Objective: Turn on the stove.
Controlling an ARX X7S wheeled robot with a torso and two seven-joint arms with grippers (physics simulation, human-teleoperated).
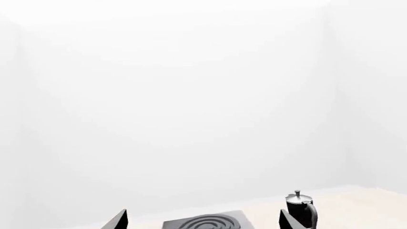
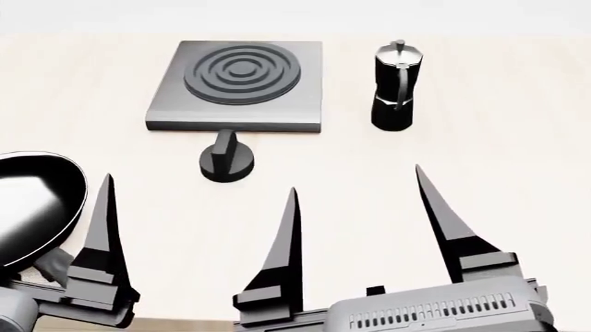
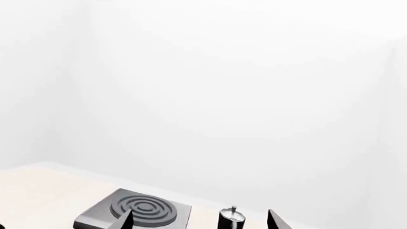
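From your head camera, going left to right: a black frying pan (image 2: pixel 32 207) sits at the far left edge of the pale wooden table (image 2: pixel 517 138), partly cut off by the frame. Just beside it, low in the view, only one dark pointed finger of your left gripper (image 2: pixel 99 228) shows here. The left wrist camera shows both its fingertips set wide apart, so that pincer is spread and holds nothing.

Ahead of it and further from you lies the stove (image 2: pixel 238 84), a flat square grey slab with a round burner of raised rings. Its small round black knob (image 2: pixel 226 159) sits on the table just in front of the slab's near edge, between the stove and your grippers. The knob lies ahead of the gap between your two grippers, apart from every finger.

Your right gripper (image 2: pixel 356 200) is low in the centre and right of the view, its two long black fingers spread wide with only bare table between them. The knob is ahead of it and to its left, not touching.

Furthest right, a black-and-silver moka pot (image 2: pixel 394 86) stands upright beside the stove's right edge, apart from it.
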